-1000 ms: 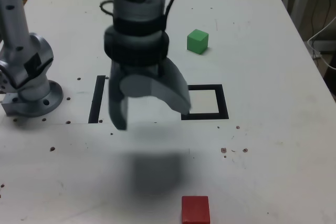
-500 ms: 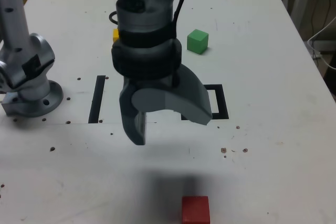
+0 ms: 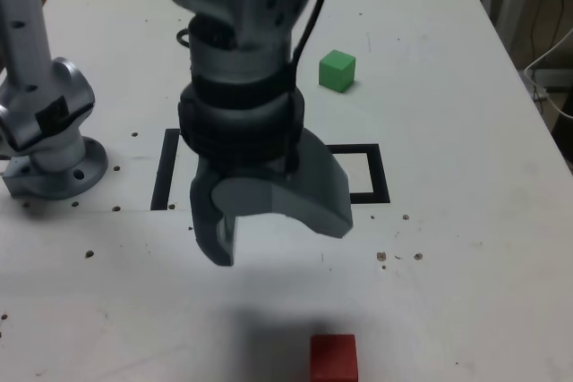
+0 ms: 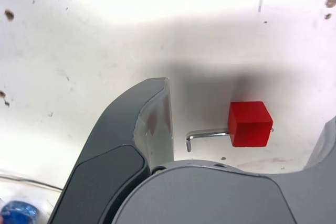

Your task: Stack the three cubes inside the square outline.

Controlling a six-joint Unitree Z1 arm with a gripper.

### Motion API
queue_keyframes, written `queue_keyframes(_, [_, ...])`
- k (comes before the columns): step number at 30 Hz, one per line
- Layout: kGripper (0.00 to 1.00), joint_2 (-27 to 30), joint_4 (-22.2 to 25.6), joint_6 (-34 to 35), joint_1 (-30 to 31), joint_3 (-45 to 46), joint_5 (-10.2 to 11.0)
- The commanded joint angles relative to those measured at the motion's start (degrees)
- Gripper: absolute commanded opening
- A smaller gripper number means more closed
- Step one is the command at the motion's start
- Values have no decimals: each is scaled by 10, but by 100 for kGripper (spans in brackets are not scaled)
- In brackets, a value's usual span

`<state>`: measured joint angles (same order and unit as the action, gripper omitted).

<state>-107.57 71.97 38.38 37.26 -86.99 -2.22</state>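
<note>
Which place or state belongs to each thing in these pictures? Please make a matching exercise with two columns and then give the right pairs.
Column one:
1. green cube
2. red cube
3. square outline
4. tool

Column two:
A. partly hidden behind the tool in the exterior view
B. open, holding nothing, above the table
C. at the near edge of the table, beside a small metal hex key
D. at the far side of the table, beyond the outline

Right pairs: 1-D, 2-C, 3-A, 4-B
</note>
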Motion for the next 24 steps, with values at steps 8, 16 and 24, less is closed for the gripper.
queue_keyframes(8, [99,-63,-13,33,0,-63,-31])
queue_keyframes(16, [95,-84,-18,80,6,-78,-37])
queue_keyframes(24, [94,-111,-30,92,14,-73,-48])
